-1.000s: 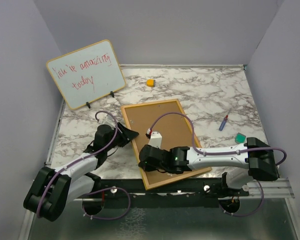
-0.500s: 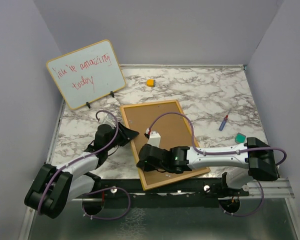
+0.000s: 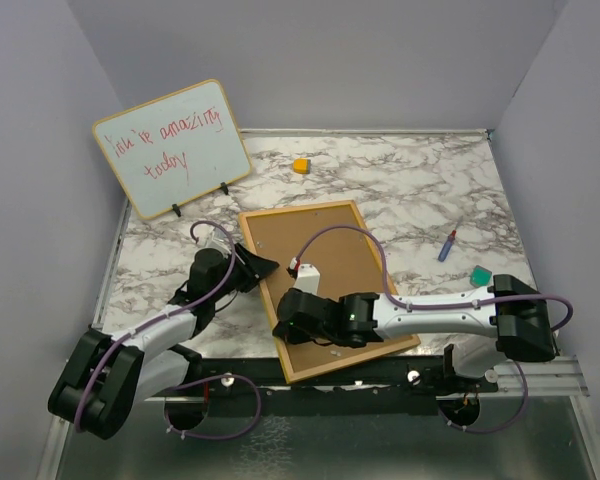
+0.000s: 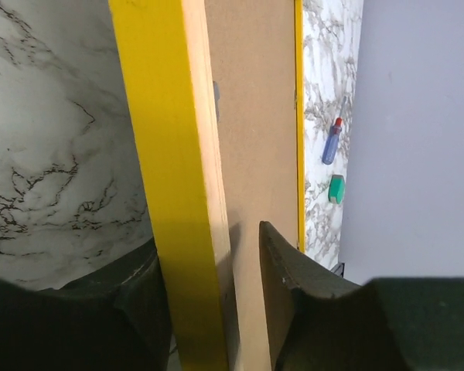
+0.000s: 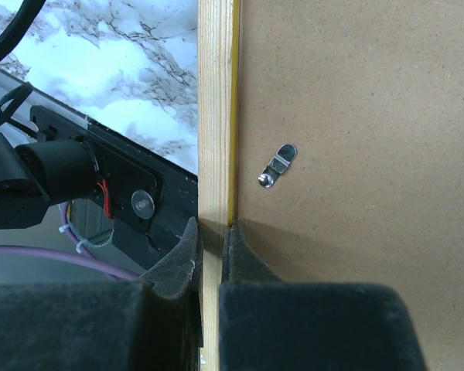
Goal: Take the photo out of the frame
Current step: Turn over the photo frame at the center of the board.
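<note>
PHOTO: not visible in any view. Judged to be inside its holder, face down under the backing.

HOLDER: large rectangular picture frame point(image 3: 280, 235), thin yellow border, brown board back. Lies back-up and skewed on the white-grey marble table point(image 3: 430, 190), centre to lower centre of the overhead view.

FASTENING: small silver metal clip point(image 5: 278, 165), centre-right of the right wrist view, on the backing nr the wood rail. Locked or freed: can't tell. Other clips not made out.

ARMS:
- left gripper point(image 3: 260, 265) point(image 4: 209, 239) at the upper-left side of the frame. Jaws part-way apart, astride the yellow rail: one finger against the yellow side, the other over the backing w/ a sliver of board showing between. Clamped or only straddling: can't tell.
- right gripper point(image 3: 280, 325) point(image 5: 213, 224) at the lower-left side, pinched tight on the thin wood rail.

ALSO PRESENT: wood-edged whiteboard w/ red handwriting point(image 3: 170, 150), upper left; small yellow block point(image 3: 300, 165), upper centre; blue pen w/ red cap point(image 3: 447, 245) and small green block point(image 3: 480, 273), right.

STATUS (est.): early. Backing in place, nothing out. To do: free clips, lift backing, draw the photo out.
</note>
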You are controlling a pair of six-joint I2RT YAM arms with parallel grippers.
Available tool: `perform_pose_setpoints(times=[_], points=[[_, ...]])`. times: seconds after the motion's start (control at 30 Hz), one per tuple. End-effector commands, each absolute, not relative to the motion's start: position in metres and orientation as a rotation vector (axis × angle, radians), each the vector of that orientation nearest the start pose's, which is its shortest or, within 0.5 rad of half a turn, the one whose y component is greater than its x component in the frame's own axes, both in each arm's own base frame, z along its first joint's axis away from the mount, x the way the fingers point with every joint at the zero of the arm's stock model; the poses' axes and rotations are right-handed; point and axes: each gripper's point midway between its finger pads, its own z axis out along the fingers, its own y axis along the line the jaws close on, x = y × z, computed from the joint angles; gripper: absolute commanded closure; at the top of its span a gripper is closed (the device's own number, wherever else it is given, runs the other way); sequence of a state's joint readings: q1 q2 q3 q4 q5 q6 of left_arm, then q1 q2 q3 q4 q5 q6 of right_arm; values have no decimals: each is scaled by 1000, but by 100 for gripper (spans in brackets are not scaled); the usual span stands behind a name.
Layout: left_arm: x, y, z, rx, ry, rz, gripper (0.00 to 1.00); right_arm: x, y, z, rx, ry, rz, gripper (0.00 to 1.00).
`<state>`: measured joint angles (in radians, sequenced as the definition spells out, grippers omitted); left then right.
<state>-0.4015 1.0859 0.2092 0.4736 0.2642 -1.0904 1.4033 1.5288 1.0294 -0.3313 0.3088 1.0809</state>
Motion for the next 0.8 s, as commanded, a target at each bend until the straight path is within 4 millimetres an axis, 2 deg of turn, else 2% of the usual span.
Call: perform_pose_setpoints(times=[0.0,0.1,0.17,0.33,0.4,0.53,0.7,0.77], points=[[252,-196,102,-522,2066,-1193,54,87,416,137,-217,2456,895,99],[253,-194,106,-526,2055,-1185,54,87,413,136,-214,2452,897,100],[253,-193,106,-524,2058,-1171,60,87,412,136,-217,2454,894,100],[254,-191,103,-518,2088,-1129,86,85,415,136,-231,2458,906,99],[255,-188,100,-528,2102,-1104,99,85,416,138,-230,2452,913,100],[258,-178,96,-550,2141,-996,100,82,419,151,-282,2448,924,99],[261,-169,104,-540,2144,-913,100,77,426,178,-372,2398,1007,49],[262,-164,105,-534,2153,-869,100,77,422,186,-365,2383,1018,39]])
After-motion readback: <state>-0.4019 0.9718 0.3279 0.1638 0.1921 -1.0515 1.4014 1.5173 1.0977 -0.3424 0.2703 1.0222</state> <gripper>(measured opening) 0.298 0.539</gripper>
